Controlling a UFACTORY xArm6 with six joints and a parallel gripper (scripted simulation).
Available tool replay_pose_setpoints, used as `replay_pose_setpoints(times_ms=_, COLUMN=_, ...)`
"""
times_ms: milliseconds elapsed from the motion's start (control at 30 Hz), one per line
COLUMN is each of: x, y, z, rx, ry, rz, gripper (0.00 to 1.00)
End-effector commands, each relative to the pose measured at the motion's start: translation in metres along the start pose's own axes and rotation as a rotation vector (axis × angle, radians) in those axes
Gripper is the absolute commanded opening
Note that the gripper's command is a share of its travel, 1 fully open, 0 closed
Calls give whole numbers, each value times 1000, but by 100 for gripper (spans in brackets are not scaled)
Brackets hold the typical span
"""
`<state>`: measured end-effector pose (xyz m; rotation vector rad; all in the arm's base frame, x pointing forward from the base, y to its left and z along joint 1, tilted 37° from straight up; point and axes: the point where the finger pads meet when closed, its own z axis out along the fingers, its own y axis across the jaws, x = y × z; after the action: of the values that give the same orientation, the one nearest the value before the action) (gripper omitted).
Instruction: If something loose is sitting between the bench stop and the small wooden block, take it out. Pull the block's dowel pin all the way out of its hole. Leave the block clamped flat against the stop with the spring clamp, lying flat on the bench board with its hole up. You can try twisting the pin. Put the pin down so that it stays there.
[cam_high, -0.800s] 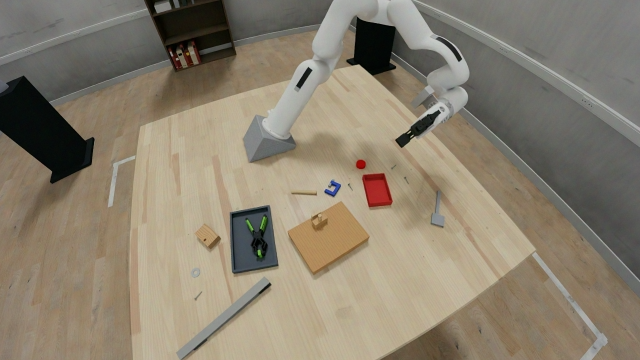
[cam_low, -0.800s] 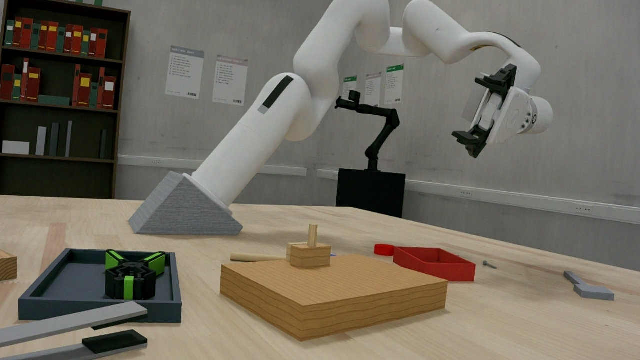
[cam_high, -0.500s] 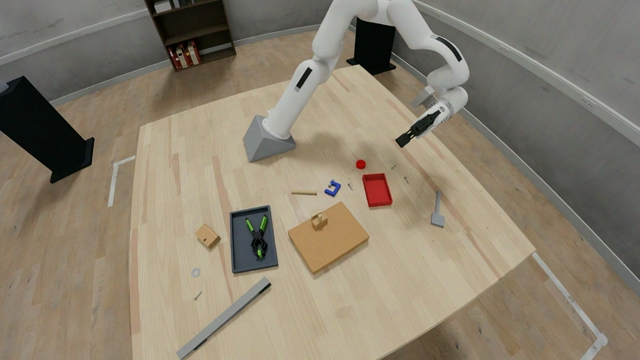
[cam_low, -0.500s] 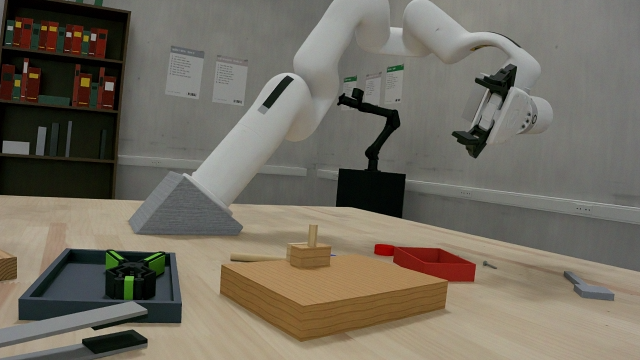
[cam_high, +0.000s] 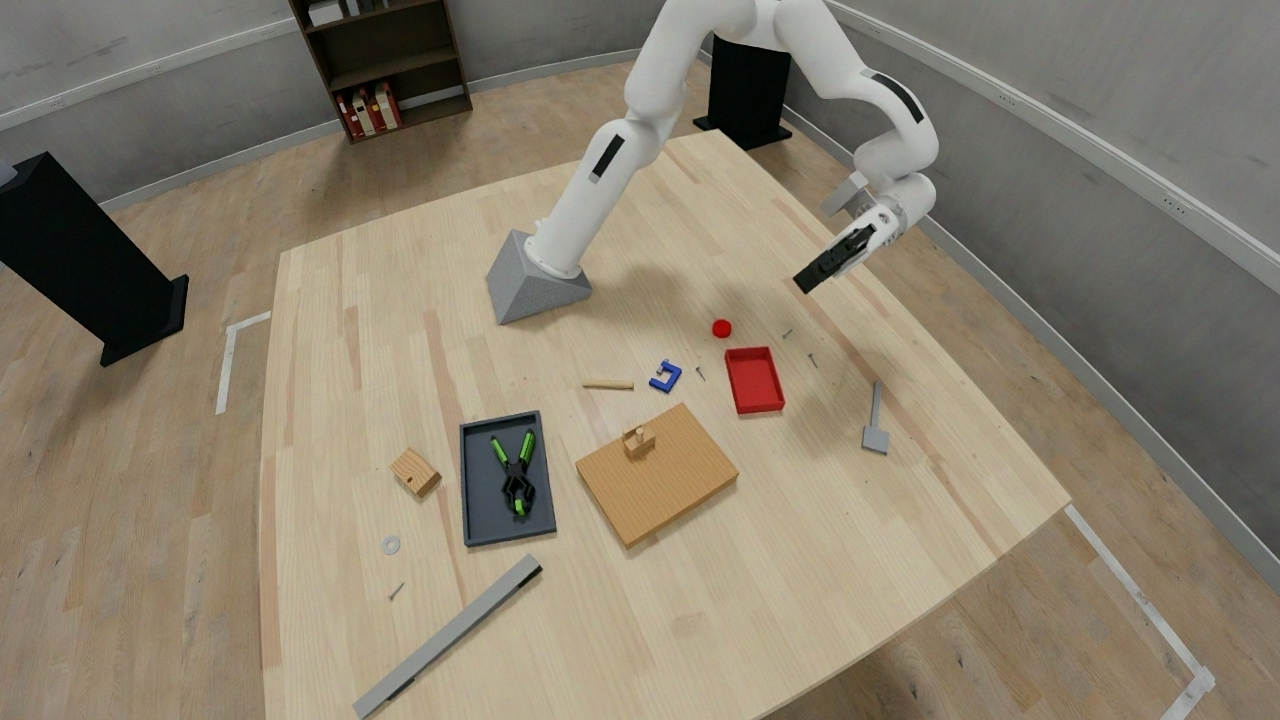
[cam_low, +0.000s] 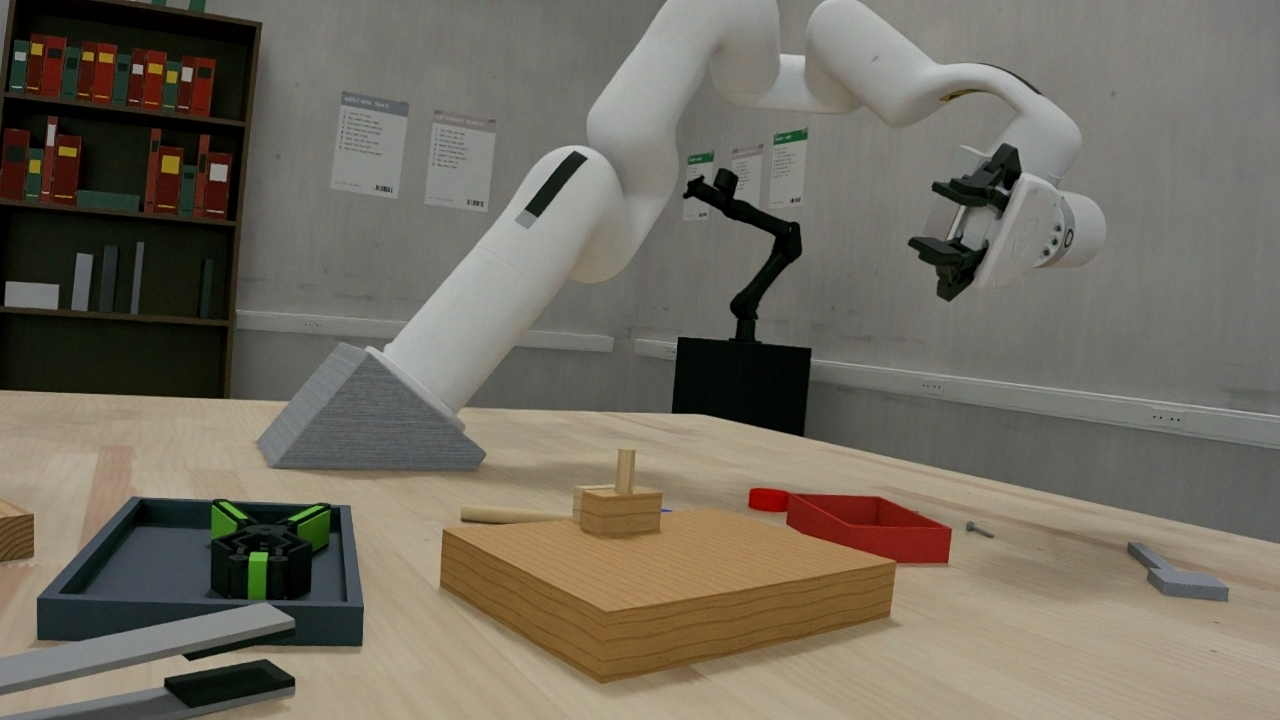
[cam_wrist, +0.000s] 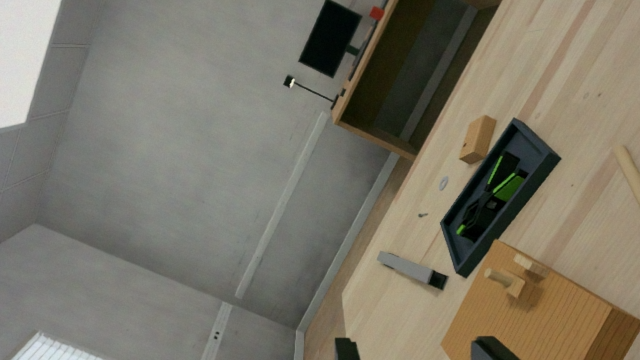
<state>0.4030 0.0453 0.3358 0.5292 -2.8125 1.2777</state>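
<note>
The small wooden block (cam_high: 639, 443) lies on the bench board (cam_high: 656, 471) near its far edge, with its dowel pin (cam_high: 638, 433) standing upright in the hole. They also show in the exterior view (cam_low: 617, 510) and the wrist view (cam_wrist: 520, 287). A short wooden stop (cam_wrist: 531, 265) sits right beside the block; I cannot tell if anything lies between them. The green-and-black spring clamp (cam_high: 514, 470) lies in the grey tray (cam_high: 504, 478), left of the board. My gripper (cam_high: 819, 273) hangs high above the table's right side, far from the board, with its fingers (cam_low: 926, 216) apart and nothing between them.
A loose dowel (cam_high: 608, 385), a blue C-clamp (cam_high: 667, 369), a red tray (cam_high: 753, 379) and a red cap (cam_high: 721, 327) lie behind the board. A grey L-piece (cam_high: 875, 420) lies to the right. A spare wood block (cam_high: 415, 471), a washer (cam_high: 388, 540) and a long grey bar (cam_high: 447, 635) lie to the left.
</note>
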Motion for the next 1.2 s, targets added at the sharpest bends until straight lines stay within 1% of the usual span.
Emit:
replay_pose_setpoints(times_ms=0, x=0, y=-1, z=2, rx=-15, ry=-4, rz=7, gripper=0)
replay_pose_setpoints(times_ms=133, x=0, y=1, z=9, rx=-51, ry=-12, rz=18, gripper=0)
replay_pose_setpoints(times_ms=233, x=-1, y=3, z=18, rx=-94, ry=-21, rz=33, gripper=0)
replay_pose_setpoints(times_ms=300, x=-1, y=3, z=18, rx=-94, ry=-21, rz=33, gripper=0)
replay_pose_setpoints(times_ms=333, x=-1, y=4, z=21, rx=-111, ry=-26, rz=40, gripper=0)
replay_pose_setpoints(times_ms=467, x=0, y=9, z=40, rx=-201, ry=-37, rz=62, gripper=0)
replay_pose_setpoints(times_ms=600, x=1, y=16, z=65, rx=-317, ry=-53, rz=94, gripper=0)
replay_pose_setpoints(times_ms=800, x=1, y=24, z=97, rx=-471, ry=-78, rz=140, gripper=0)
replay_pose_setpoints(times_ms=867, x=1, y=24, z=97, rx=-471, ry=-78, rz=140, gripper=0)
replay_pose_setpoints(times_ms=933, x=1, y=28, z=113, rx=-547, ry=-92, rz=165, gripper=0)
replay_pose_setpoints(times_ms=967, x=1, y=30, z=118, rx=-575, ry=-95, rz=171, gripper=0)
replay_pose_setpoints(times_ms=1167, x=2, y=36, z=143, rx=-692, ry=-115, rz=207, gripper=0)
